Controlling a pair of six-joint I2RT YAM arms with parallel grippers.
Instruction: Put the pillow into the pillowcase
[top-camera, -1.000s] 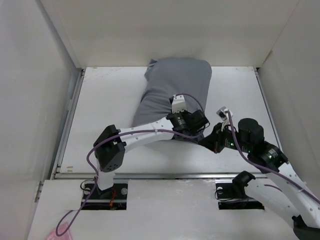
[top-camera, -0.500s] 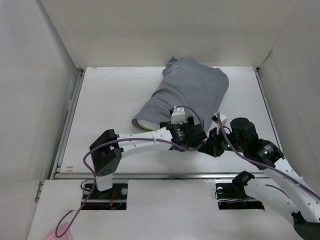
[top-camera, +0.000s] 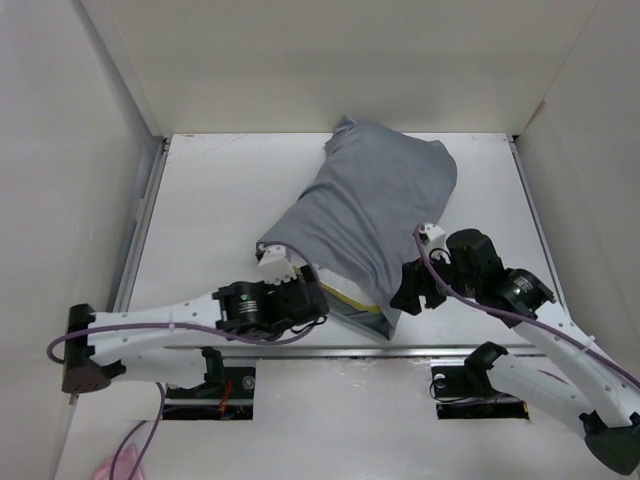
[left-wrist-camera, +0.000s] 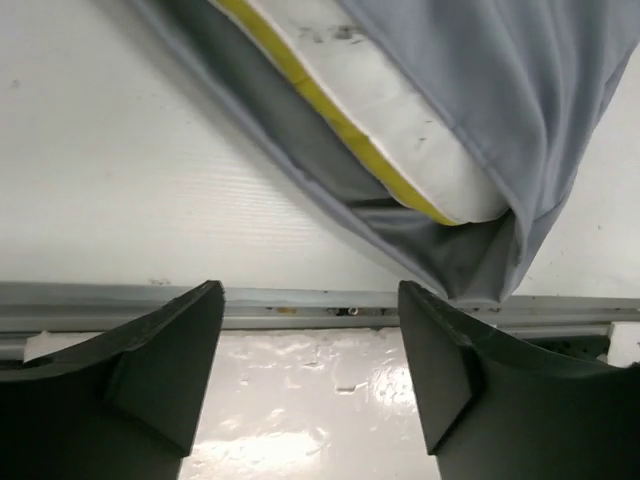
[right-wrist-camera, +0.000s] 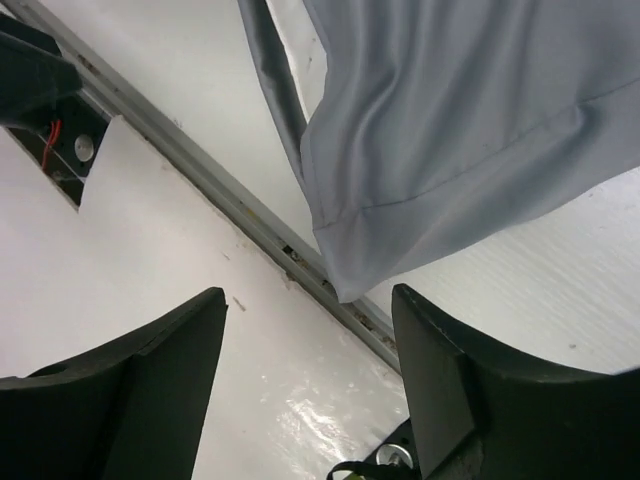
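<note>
The grey pillowcase lies slantwise on the white table, its open mouth toward the near edge. Out of that mouth shows the white pillow with its yellow band; the rest of it is hidden inside. In the left wrist view the pillow's corner pokes out between the pillowcase's layers. My left gripper is open just left of the mouth, with nothing between its fingers. My right gripper is open beside the pillowcase's near right corner, apart from it.
A metal rail runs along the table's near edge, close under the pillowcase mouth. White walls close in the table at the left, back and right. The left arm lies low along the near edge, and a purple cable trails along it.
Both grippers have opened and let go of the pillowcase. The left arm has drawn back toward the near left. The pillowcase has shifted right and its mouth now reaches nearer the front rail.
</note>
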